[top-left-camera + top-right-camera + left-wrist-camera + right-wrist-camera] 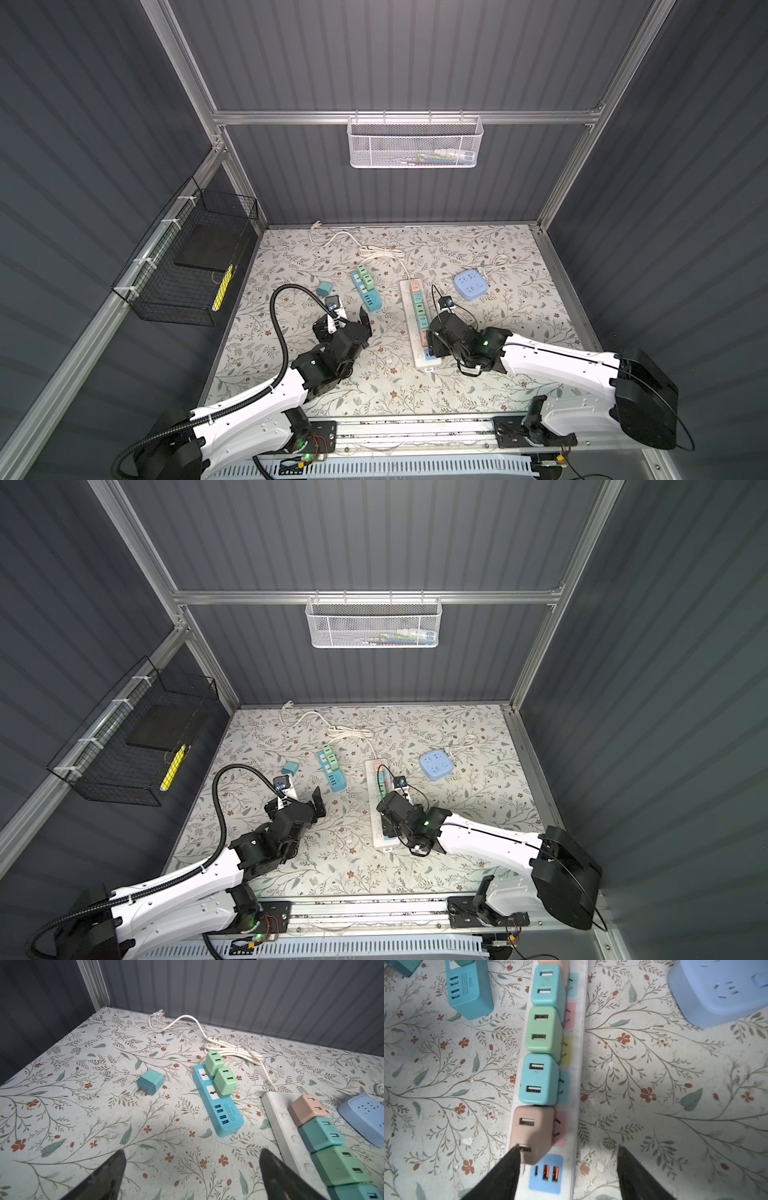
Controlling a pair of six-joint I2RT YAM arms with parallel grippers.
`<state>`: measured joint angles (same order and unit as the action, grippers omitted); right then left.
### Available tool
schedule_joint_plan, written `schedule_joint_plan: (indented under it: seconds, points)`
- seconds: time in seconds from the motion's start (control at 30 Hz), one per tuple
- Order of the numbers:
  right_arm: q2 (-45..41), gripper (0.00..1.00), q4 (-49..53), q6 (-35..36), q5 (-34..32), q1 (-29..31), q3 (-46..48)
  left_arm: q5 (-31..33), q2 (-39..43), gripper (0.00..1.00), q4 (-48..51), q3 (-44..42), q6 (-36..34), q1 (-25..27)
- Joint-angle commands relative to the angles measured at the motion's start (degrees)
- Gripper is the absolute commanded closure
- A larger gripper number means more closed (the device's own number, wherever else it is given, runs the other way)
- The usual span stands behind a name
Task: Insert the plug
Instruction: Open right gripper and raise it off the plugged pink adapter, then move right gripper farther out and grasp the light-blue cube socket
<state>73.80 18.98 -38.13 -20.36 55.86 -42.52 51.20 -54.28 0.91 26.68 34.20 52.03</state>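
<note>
Tan plug (532, 1134) sat seated in the white strip (579, 1084), the last of five plugs in a row.
The right gripper (569, 1148) stood with its jaws apart (one finger at the plug's corner). The left gripper (192, 1151) gaped wide and empty. Beyond lay one blue strip (226, 1124) bearing two green plugs (214, 1061), one loose teal plug (150, 1082) and one pale blue socket hub (716, 991).

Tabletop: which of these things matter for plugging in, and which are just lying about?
Likely the job: pink charger, white power strip, loose teal charger, right gripper.
Just lying about: blue power strip, round blue socket, white mesh basket, black wire basket.
</note>
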Motion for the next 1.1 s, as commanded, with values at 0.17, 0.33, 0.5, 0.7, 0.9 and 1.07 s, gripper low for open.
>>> schedule_joint_plan:
  seconds: [0.17, 0.33, 0.5, 0.7, 0.9, 1.07]
  points:
    - [2.9, 0.01, 3.0, -8.9, 5.6, 4.4, -1.0, 0.8, 2.3, 0.00, -0.9, 2.6, -4.0, -0.5]
    - [11.1, 0.01, 3.0, -10.3, 8.2, 6.5, -3.6, -0.2, 2.6, 0.00, -2.2, 1.8, -3.9, -0.6]
    - [14.3, 0.01, 5.2, -11.2, 5.9, 6.4, -5.4, -0.4, 2.3, 0.00, -1.2, 2.0, -3.7, -0.9]
    - [18.3, 0.12, 6.2, -8.8, 1.8, 5.8, -7.3, -0.3, 4.2, 0.00, -1.3, 0.4, -2.6, -0.9]
    - [20.0, 0.17, 1.2, -1.1, 0.3, 4.3, -9.6, -0.9, 5.2, 0.00, -0.3, 0.6, -0.7, -1.0]
    - [23.4, 0.18, -4.4, 7.6, 4.7, -1.8, -12.9, -0.4, 5.8, 0.00, 0.9, 1.4, -0.7, -1.0]
